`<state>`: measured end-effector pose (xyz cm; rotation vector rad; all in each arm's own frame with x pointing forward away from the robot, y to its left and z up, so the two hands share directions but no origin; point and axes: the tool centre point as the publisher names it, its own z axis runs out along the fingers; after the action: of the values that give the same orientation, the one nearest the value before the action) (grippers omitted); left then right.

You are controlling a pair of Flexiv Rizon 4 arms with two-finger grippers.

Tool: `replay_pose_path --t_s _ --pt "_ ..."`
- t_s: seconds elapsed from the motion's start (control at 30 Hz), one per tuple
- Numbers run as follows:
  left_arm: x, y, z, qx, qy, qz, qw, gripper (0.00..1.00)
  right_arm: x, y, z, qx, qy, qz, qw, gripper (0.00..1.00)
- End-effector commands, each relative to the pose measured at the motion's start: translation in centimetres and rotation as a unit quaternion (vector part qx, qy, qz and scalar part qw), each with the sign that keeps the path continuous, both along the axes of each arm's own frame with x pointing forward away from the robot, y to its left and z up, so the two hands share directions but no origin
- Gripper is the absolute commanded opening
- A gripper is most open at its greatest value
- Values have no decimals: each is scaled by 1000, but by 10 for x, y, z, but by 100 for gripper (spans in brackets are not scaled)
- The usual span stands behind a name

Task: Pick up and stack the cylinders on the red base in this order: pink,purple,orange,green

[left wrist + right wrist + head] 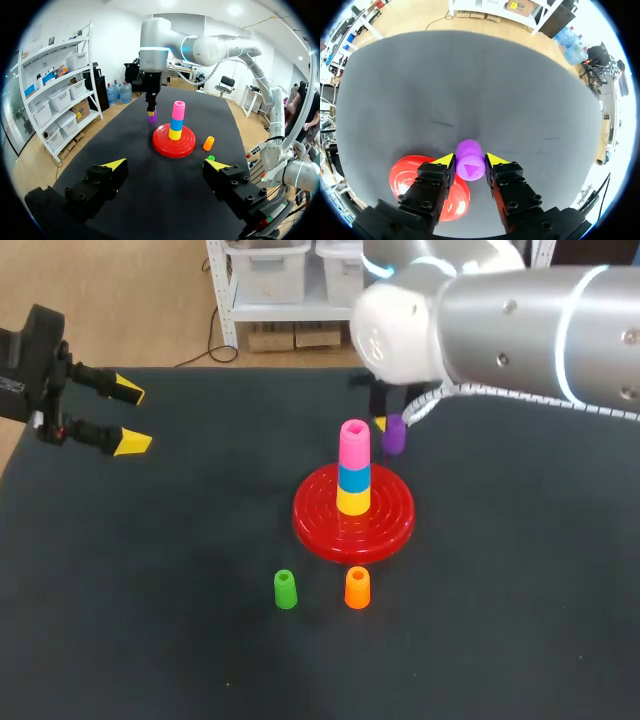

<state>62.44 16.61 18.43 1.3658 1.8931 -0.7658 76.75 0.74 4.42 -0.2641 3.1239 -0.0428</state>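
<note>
On the red base [385, 525] stands a stack of a yellow [352, 502], a blue [352, 479] and a pink cylinder [354, 445], pink on top. Just behind the base to the right is the purple cylinder [394, 435], with my right gripper [385, 428] holding and lifting it. In the right wrist view the purple cylinder [470, 167] sits upright between the fingers of that gripper [470, 161], and both touch its sides. The green cylinder [285, 589] and the orange cylinder [357, 587] stand in front of the base. My left gripper [130, 417] hangs open and holds nothing at the table's far left.
The dark table [520, 620] has bare room to the left, right and front of the base. In the left wrist view, the base [173, 145] and the orange cylinder [208, 143] lie well ahead of the left gripper [167, 165].
</note>
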Motion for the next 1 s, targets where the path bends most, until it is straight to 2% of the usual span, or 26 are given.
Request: replay_pose_path --t_s 0.03,0.23,0.43,0.6,0.67,1.0 --pt "0 0 -1 -1 -1 0 1000 100 -1 5 53 -7 5 6 1000 0" --pt "0 0 -1 -1 -1 0 1000 100 -2 17 122 7 13 54 998 0" --pt "0 0 -1 -1 -1 0 1000 100 -29 33 163 40 35 129 990 0" --pt "0 0 -1 -1 -1 0 1000 100 -55 44 183 49 40 181 981 0" --pt "0 0 -1 -1 -1 0 1000 100 -65 47 188 40 33 201 978 0" --pt "0 0 -1 -1 -1 0 1000 100 -102 56 183 14 34 271 962 0"
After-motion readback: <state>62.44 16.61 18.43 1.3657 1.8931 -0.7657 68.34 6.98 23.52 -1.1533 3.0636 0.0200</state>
